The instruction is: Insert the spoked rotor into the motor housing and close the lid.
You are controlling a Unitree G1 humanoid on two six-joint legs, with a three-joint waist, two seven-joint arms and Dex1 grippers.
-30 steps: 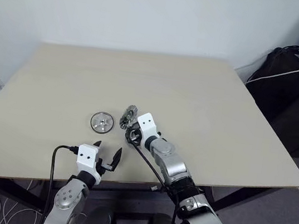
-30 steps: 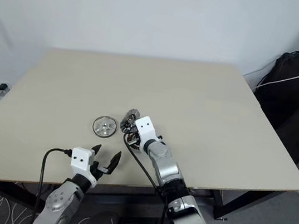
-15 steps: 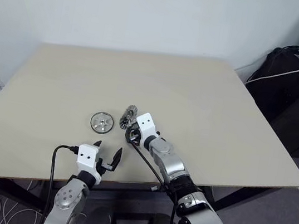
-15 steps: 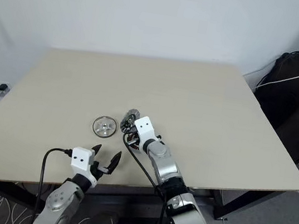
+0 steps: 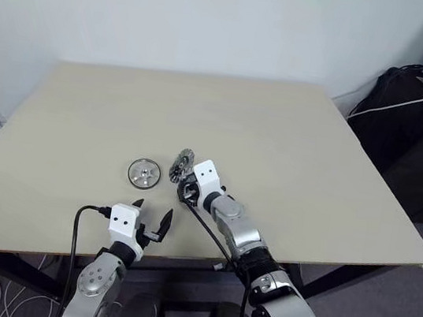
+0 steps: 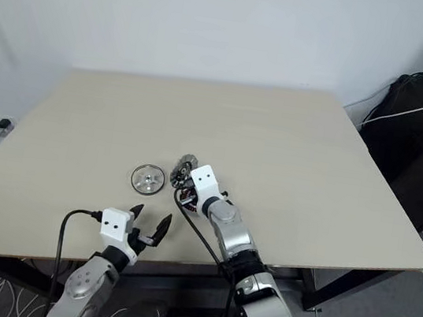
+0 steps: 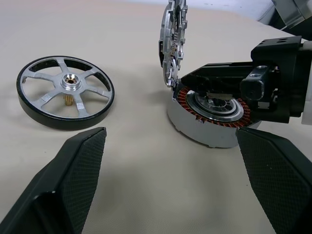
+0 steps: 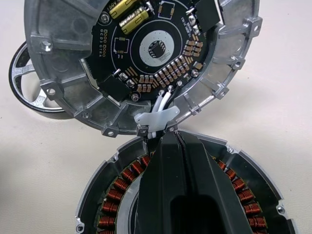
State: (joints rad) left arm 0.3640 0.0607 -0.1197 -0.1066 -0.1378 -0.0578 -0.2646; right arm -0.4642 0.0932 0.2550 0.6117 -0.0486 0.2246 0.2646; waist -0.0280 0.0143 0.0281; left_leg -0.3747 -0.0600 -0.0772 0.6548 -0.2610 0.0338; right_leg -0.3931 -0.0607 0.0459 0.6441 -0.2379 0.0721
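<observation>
On the pale, matte tabletop [image 5: 278,137] lie three motor parts close together near the robot's side. The spoked rotor [image 7: 66,92] lies flat: a silvery wheel with six flat spokes, a brass-coloured hub at its centre and a thick black outer rim. Just beside it, toward the robot's right, sits the motor housing [image 7: 214,114], a round silver-walled shell holding a ring of copper-brown wire windings around a smooth metal centre. The lid [image 8: 141,53] stands nearly upright at the housing's far edge, joined to it by short white wires. Its inner face carries a round black circuit board with a central chip, rows of small brown components and two yellow cylinders, set inside a ribbed cast-metal rim with bolt holes.

The right pincer [image 8: 168,141] is clenched, its black fingers pressed together over the windings with their tips at the white wire tab at the lid's lower edge; whether it actually pinches the tab cannot be told. The left pincer [image 5: 152,223] hovers released near the tabletop's near edge, its textured black fingers [image 7: 73,170] spread wide, apart from the rotor and housing.
</observation>
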